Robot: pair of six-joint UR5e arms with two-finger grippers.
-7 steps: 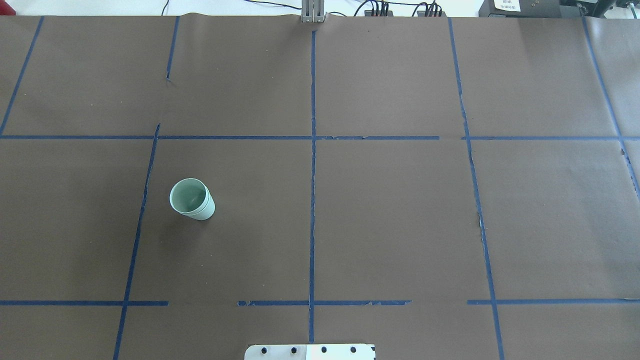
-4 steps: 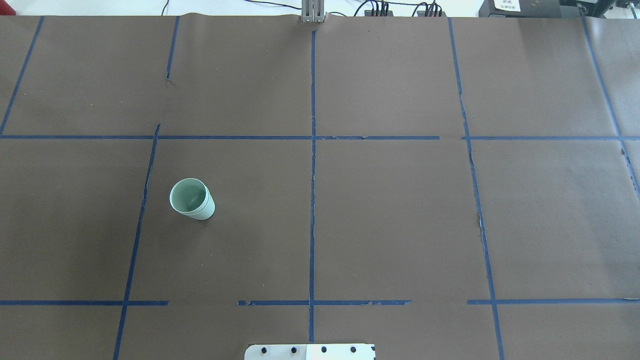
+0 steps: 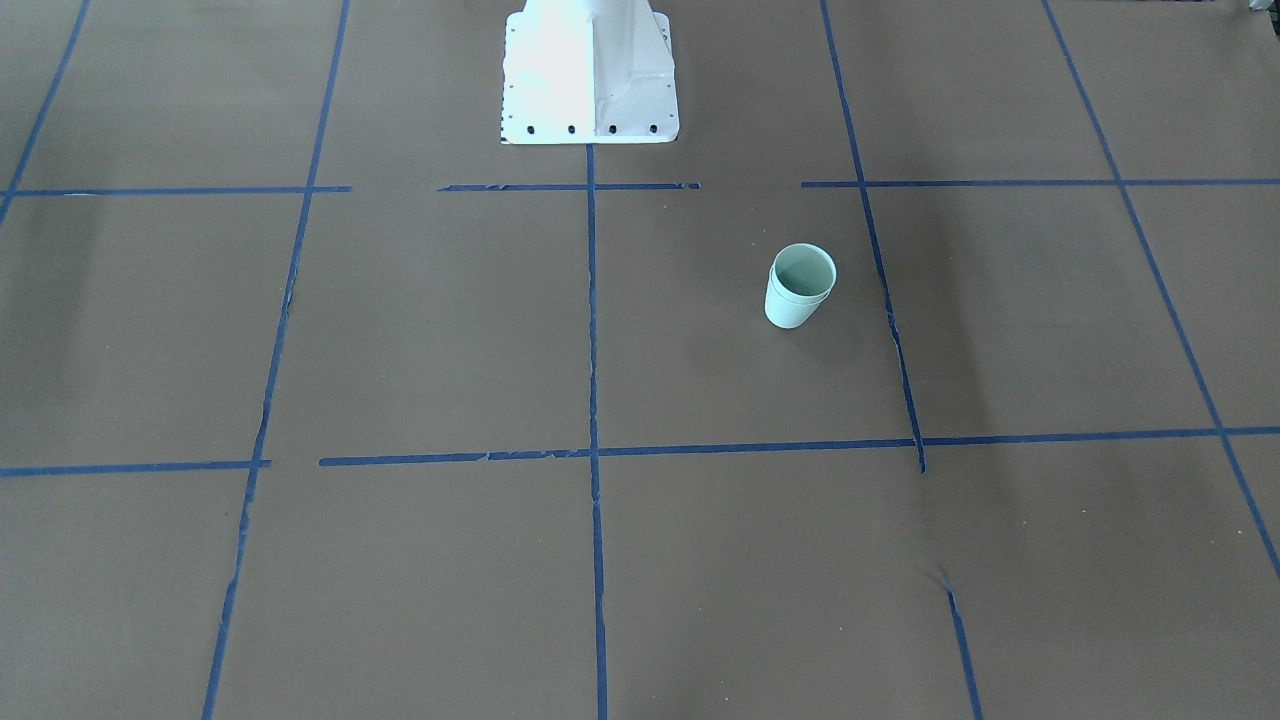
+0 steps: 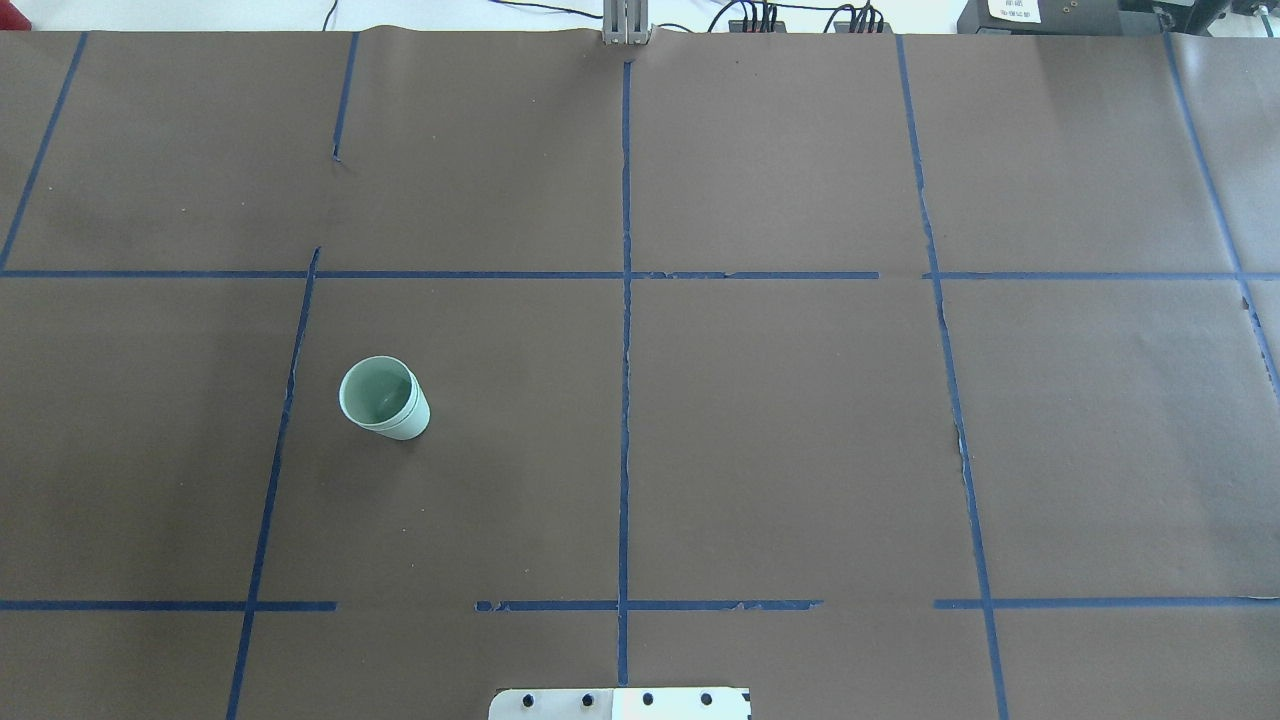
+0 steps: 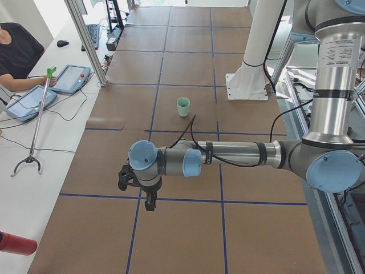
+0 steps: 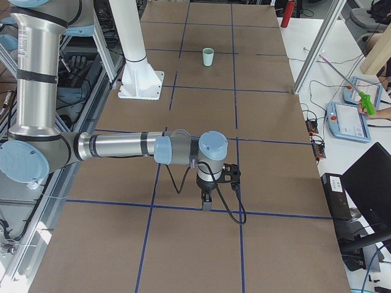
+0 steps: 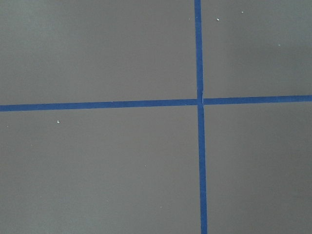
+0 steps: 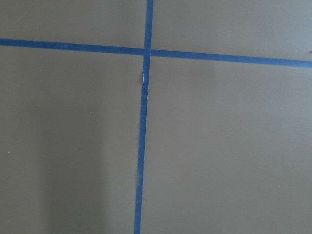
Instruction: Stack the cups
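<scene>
The two pale mint-green cups (image 4: 385, 398) stand upright as one nested pair, one inside the other, with a double rim line showing. They are on the brown table's left half, also seen in the front view (image 3: 800, 285), the left view (image 5: 183, 106) and the right view (image 6: 208, 57). My left gripper (image 5: 149, 202) hangs near the table's left end, far from the cups. My right gripper (image 6: 206, 201) hangs near the right end. Both show only in side views, and both are open. The wrist views show only tape lines.
Blue tape lines grid the brown paper. The white robot base plate (image 3: 590, 90) sits at the near middle edge (image 4: 620, 704). An operator's side table holds tablets (image 5: 71, 79) and a grabber stick (image 5: 34, 128). A metal frame post (image 5: 85, 40) stands at the far edge.
</scene>
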